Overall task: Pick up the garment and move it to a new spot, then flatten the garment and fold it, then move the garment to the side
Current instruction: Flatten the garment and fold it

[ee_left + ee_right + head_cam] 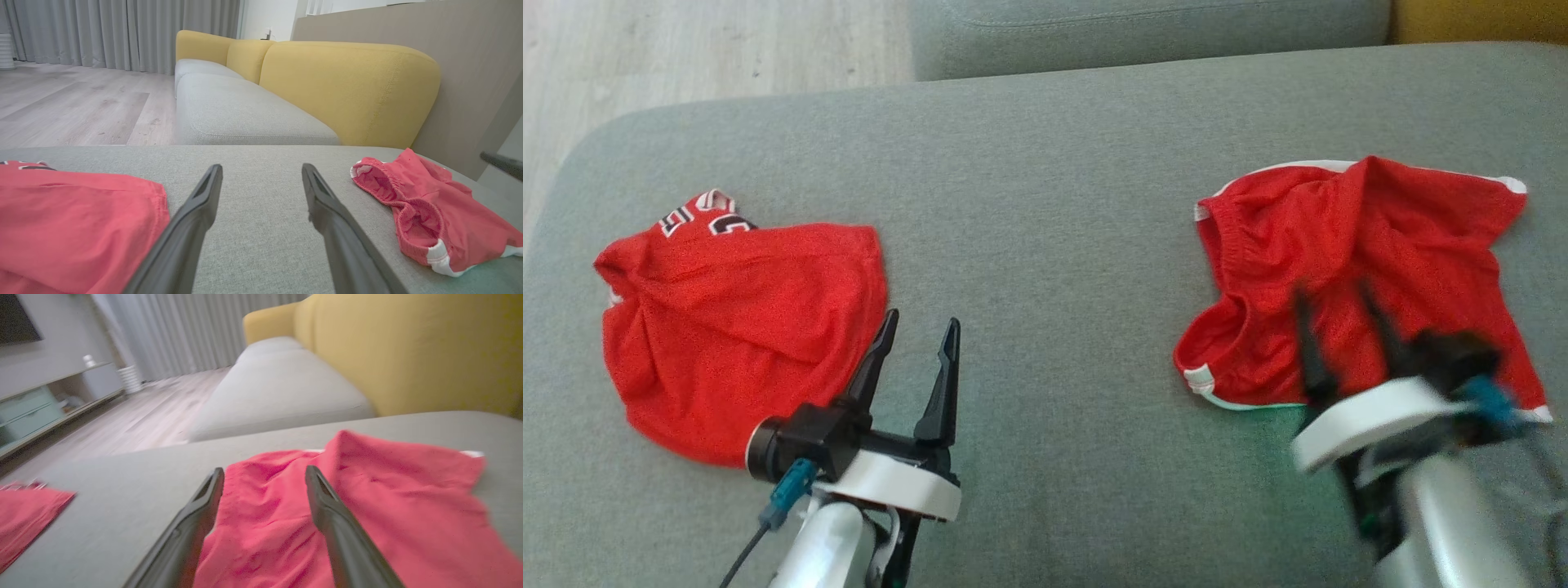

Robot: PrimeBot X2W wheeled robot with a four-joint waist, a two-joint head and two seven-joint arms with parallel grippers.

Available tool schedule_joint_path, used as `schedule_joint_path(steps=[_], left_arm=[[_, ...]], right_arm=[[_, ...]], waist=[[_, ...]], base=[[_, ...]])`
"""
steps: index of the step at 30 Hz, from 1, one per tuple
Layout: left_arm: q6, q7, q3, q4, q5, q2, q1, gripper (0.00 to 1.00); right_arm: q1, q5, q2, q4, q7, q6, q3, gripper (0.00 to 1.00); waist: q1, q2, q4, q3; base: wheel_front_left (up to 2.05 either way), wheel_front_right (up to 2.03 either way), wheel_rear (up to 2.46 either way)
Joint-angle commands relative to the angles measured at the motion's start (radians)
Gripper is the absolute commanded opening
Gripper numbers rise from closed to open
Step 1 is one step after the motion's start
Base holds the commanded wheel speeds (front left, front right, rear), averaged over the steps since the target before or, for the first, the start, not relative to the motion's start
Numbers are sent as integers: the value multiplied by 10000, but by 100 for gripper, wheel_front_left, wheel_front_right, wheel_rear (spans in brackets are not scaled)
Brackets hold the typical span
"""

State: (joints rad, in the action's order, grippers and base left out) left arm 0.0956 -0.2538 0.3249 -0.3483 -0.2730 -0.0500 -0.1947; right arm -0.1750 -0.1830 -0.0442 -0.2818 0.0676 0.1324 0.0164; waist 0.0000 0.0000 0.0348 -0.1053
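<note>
Right gripper (1331,296): jaws wide, nothing held, blurred, over near edge of red shorts (1380,237). Shorts rumpled on grey sofa cushion (1054,204), waistband gaping left of fingers.
Left gripper (921,320): wide, empty; red jersey (727,327) just left of it.
Risk: fingertip may snag mesh, drag shorts, deepen creases, so fold likely uneven.
Jersey lettering (707,214), beyond left gripper: white, black-outlined, partly tucked, unreadable.

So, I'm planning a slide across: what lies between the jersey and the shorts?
Bare grey cushion, seen in the head view. The open left claw hangs over it by the jersey's edge. The shorts lie well apart.
</note>
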Motion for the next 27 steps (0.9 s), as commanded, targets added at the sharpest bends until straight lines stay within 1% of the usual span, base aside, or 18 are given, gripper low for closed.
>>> schedule_joint_path(steps=[1, 3, 5, 9, 14, 20, 27], left_arm=[[-47, -80, -248, 319, 37, -3, -239, 100], [-47, -80, -221, 313, 28, -3, -243, 100], [-50, -80, -174, 304, 14, -3, -249, 100], [-81, -80, -129, 301, -13, -3, -271, 100], [-87, -80, -46, 310, -71, -3, -360, 100], [-97, -80, 99, 312, -142, -3, -493, 100], [-79, -80, 221, 251, -138, -3, -686, 100]], right_arm=[[-27, -23, -60, 406, -61, -17, 576, 100], [238, -13, -60, 513, -281, -17, 1310, 100], [436, -49, -60, 550, -498, -17, 1806, 100], [615, 218, -60, 456, -913, -17, 2168, 100], [702, 518, -60, 408, -1254, -17, 1796, 100], [701, 777, -60, 260, -1383, -17, 1302, 100], [301, 568, -60, -509, -1478, -17, 1412, 100]], waist=[[0, 0, -72, -20], [0, 0, -165, -43], [0, 0, -271, -74], [0, 0, -464, -176], [0, 0, -714, -414], [0, 0, -926, -762], [0, 0, -1069, -1011]], base=[[0, 0, 0], [0, 0, 0], [0, 0, 0], [0, 0, 0], [0, 0, 0], [0, 0, 0], [0, 0, 0]])
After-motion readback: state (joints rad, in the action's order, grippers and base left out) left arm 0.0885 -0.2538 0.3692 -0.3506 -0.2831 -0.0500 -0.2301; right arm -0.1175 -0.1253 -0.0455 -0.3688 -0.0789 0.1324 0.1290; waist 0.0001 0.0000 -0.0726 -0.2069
